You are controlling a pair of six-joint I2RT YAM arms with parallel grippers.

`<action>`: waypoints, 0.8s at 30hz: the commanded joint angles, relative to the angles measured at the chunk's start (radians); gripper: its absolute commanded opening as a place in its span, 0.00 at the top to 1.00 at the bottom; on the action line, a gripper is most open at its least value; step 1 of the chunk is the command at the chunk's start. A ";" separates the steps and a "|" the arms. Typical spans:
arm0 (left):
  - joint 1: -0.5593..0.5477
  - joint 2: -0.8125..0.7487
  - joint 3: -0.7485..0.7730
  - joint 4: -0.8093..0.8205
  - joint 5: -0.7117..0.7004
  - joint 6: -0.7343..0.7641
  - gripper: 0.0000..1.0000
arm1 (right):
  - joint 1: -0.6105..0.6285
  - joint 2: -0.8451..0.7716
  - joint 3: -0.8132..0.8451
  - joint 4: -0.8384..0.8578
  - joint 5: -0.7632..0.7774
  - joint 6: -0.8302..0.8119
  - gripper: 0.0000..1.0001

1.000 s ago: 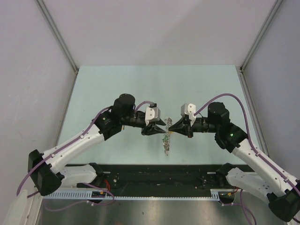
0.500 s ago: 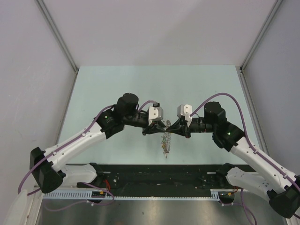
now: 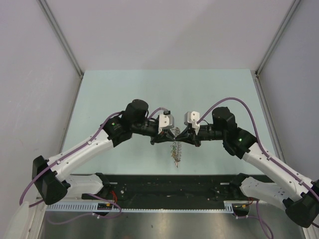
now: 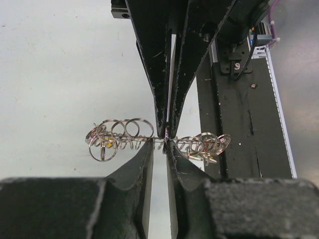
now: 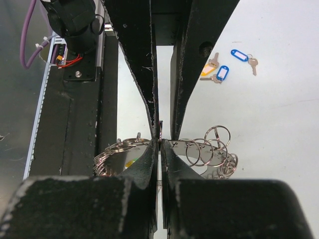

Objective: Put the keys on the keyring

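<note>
The keyring (image 3: 176, 152), a metal ring crowded with small silver rings and a few coloured tags, is held level in the air at the spot where my two grippers meet. My left gripper (image 3: 171, 136) and right gripper (image 3: 180, 136) face each other tip to tip and the right one pinches the ring near its middle while the left is still closing on it. In the left wrist view my gripper (image 4: 160, 143) stands almost shut across the keyring (image 4: 115, 135). In the right wrist view my gripper (image 5: 160, 144) is shut tight on the keyring (image 5: 212, 148). Loose keys lie on the table: two with blue tags (image 5: 240, 55) (image 5: 223, 73) and one with a yellow tag (image 5: 208, 69).
The pale green table top (image 3: 149, 89) is walled in grey on the left, the back and the right. A black base rail (image 3: 169, 186) with cabling runs along the near edge under the arms. The loose keys do not show in the top view.
The left gripper has nearly shut, the right arm shifting left. The keyring has moved slightly left with it and now lies level between the tips.
</note>
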 commanded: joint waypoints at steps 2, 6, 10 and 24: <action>-0.015 -0.002 0.034 0.025 0.013 0.030 0.81 | 0.028 0.020 0.078 0.040 -0.003 -0.021 1.00; -0.015 -0.002 0.027 0.026 0.018 0.032 0.85 | 0.039 0.032 0.082 0.029 0.010 -0.029 1.00; -0.015 -0.023 -0.006 0.083 -0.004 -0.003 0.96 | 0.045 0.029 0.084 0.027 0.046 -0.021 0.97; 0.054 -0.126 -0.104 0.138 -0.284 -0.163 1.00 | -0.113 -0.003 0.071 0.038 0.296 0.212 0.58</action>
